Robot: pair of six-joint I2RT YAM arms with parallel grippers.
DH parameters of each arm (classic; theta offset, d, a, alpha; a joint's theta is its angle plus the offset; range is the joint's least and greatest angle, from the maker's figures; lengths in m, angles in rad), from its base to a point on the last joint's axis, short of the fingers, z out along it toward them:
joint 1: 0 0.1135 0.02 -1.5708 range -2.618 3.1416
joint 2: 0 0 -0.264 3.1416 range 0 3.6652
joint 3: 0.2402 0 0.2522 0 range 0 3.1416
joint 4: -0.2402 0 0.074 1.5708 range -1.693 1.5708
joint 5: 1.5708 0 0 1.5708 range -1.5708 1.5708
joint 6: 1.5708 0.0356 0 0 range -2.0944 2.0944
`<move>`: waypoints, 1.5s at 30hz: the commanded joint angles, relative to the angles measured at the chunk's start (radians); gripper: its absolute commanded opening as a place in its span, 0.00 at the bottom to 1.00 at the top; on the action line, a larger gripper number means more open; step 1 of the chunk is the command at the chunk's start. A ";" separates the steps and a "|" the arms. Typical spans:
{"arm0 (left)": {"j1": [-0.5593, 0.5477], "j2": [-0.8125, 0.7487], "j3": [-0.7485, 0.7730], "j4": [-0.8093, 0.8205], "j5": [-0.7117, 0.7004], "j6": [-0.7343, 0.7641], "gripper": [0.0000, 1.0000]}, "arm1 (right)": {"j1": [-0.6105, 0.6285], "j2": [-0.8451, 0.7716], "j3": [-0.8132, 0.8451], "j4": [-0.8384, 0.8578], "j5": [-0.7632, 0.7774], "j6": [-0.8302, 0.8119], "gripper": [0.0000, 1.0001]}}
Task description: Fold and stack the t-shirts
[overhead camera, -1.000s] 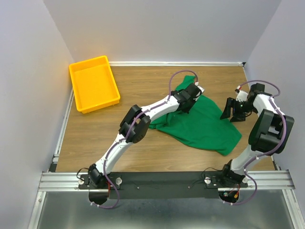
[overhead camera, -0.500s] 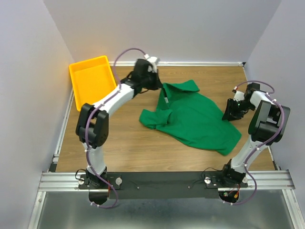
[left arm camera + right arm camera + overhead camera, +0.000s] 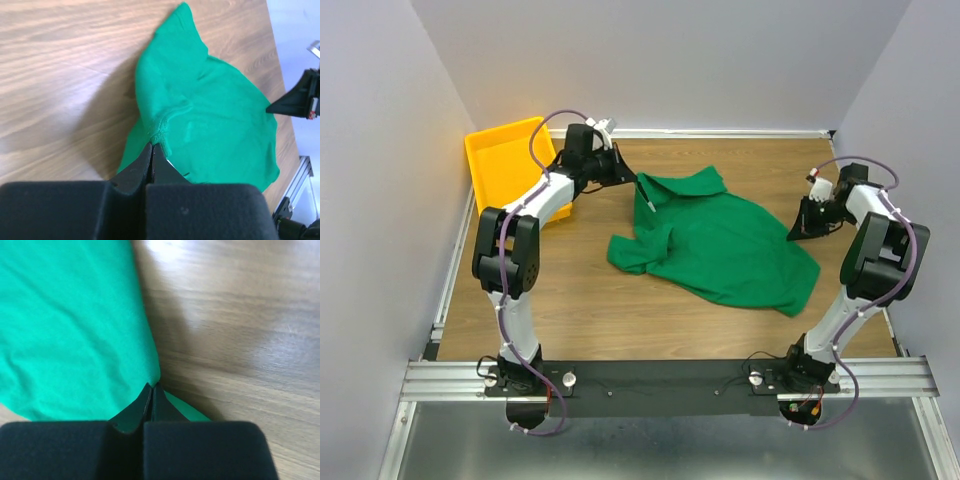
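Looking down from the top camera first: the green t-shirt [image 3: 725,248] is lying rumpled and mostly spread out on the wooden tabletop [image 3: 610,320], a bit right of the middle. It isn't folded. The left fingers [image 3: 622,176] have reached out far and are at the shirt's far-left corner, up by the neck area. They're pressed together on the cloth there. The right fingers [image 3: 803,228] are at the shirt's right edge, tips down at the fabric. A yellow tray [image 3: 498,160] sits in the far left corner, and the left arm runs right alongside its right rim.

Left wrist cam: the left fingers [image 3: 136,169] are pinched tight with no gap between them, and a ribbed bit of the t-shirt [image 3: 215,120] is caught right at the tips. The rest of the shirt fans away from there across the tabletop [image 3: 60,70]. You can also see the right fingers [image 3: 294,100] as a dark wedge touching the shirt's opposite edge.

Right wrist cam: the right fingers [image 3: 131,414] are closed tight on the edge of the t-shirt [image 3: 65,325]. Green cloth shows on both sides of the tips, and bare tabletop [image 3: 240,335] is off to the right.
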 commanded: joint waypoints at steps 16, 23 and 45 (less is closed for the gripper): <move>0.045 -0.011 0.013 0.070 0.111 -0.041 0.00 | 0.785 -0.392 -0.170 -0.228 -0.073 -0.298 0.36; 0.052 -0.041 -0.038 0.076 0.118 -0.029 0.00 | 0.677 -0.375 -0.109 -0.150 0.013 -0.157 0.50; 0.058 -0.086 -0.094 0.078 0.135 -0.027 0.00 | 0.753 0.069 0.147 -0.126 -0.096 -0.233 0.57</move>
